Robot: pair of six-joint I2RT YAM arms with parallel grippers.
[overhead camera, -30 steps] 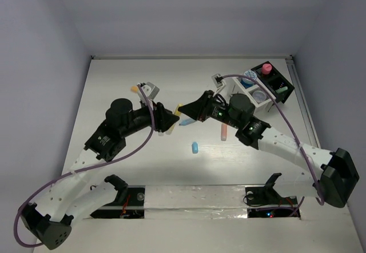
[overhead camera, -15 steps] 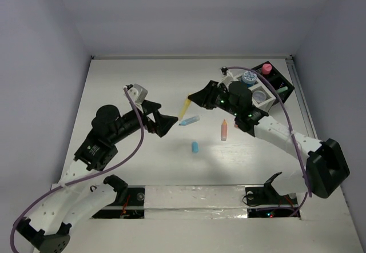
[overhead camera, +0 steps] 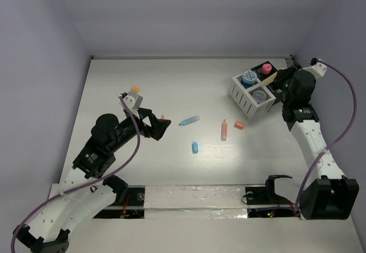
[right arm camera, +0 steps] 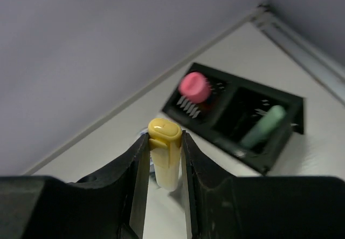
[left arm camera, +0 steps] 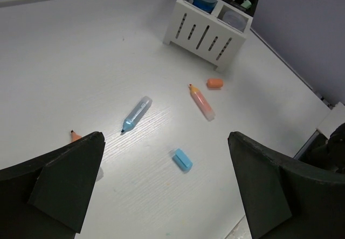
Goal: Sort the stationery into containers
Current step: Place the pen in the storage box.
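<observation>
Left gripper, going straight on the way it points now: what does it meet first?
Probably the wall across the table: the open left gripper points nearly level, well above the small blue capsule piece. The blue marker sits off to one side. Depth is unclear.

Partly hidden stationery.
You see only an orange tip [left arm camera: 74, 136] beside a finger [left arm camera: 64, 179], the rest hidden; the organizer [left arm camera: 207, 31] runs off the top edge.

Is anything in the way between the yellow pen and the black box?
Nothing visible. The yellow pen is held in the right gripper near the black box, which holds a pink jar and a green pen.
</observation>
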